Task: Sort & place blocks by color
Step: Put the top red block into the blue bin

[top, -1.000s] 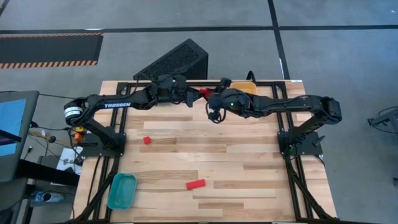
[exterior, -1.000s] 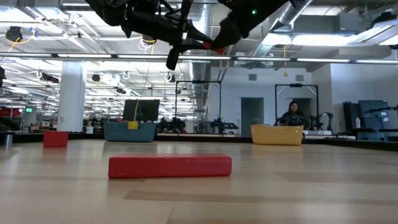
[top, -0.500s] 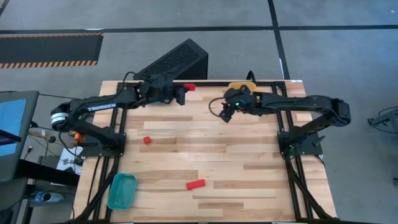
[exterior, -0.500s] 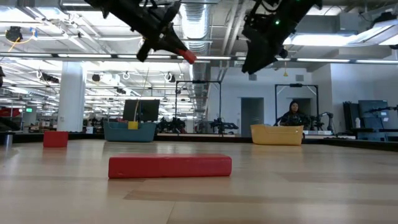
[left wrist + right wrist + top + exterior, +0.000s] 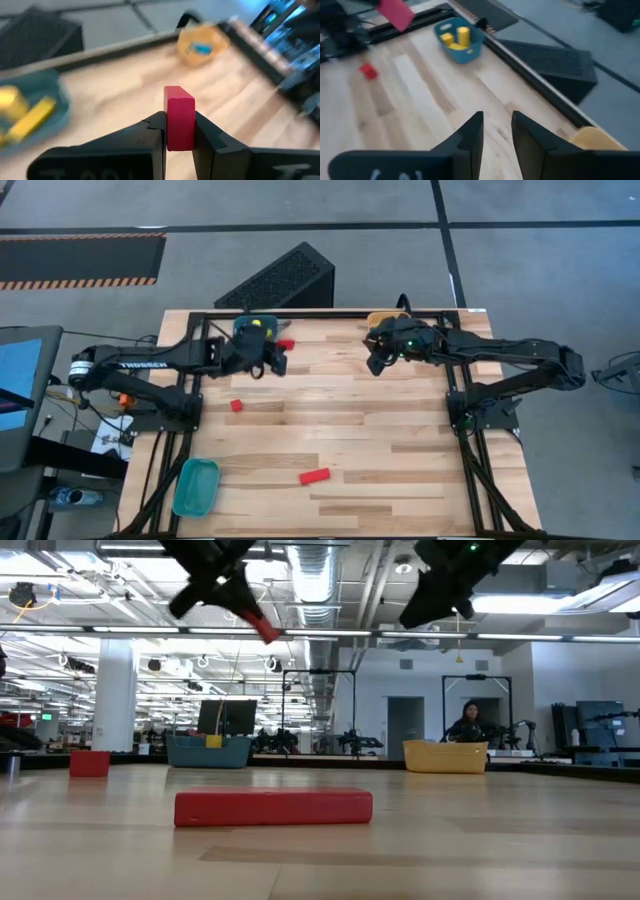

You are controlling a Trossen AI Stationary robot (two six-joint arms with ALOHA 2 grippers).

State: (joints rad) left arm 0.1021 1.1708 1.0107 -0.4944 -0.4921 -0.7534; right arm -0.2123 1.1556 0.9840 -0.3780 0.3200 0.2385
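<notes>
My left gripper (image 5: 179,142) is shut on a red block (image 5: 179,117), held high over the far left part of the table (image 5: 350,420), just right of a teal bin (image 5: 250,327) with yellow blocks in it. My right gripper (image 5: 497,127) hovers over the far right (image 5: 375,363), beside an orange bin (image 5: 385,320). Its fingers stand a little apart with nothing between them. A red cube (image 5: 237,405) and a red bar (image 5: 314,476) lie flat on the table. My left gripper pinches the red block between its two fingers, on two opposite flat sides (image 5: 170,135). The block juts out past the fingertips (image 5: 265,628). The fingers slant downward and point toward the table's right. The block hangs tilted, lifted clear of the table.
A second teal bin (image 5: 195,485) sits at the near left corner. The orange bin holds a blue block (image 5: 201,48). A black perforated box (image 5: 280,277) stands behind the far edge. A person (image 5: 470,725) sits in the room beyond.
The two grippers have drawn apart from the middle of the far edge. My left gripper carried the red block toward the table's left edge and a little nearer, turning as it went. My right gripper drew back toward the right edge.
</notes>
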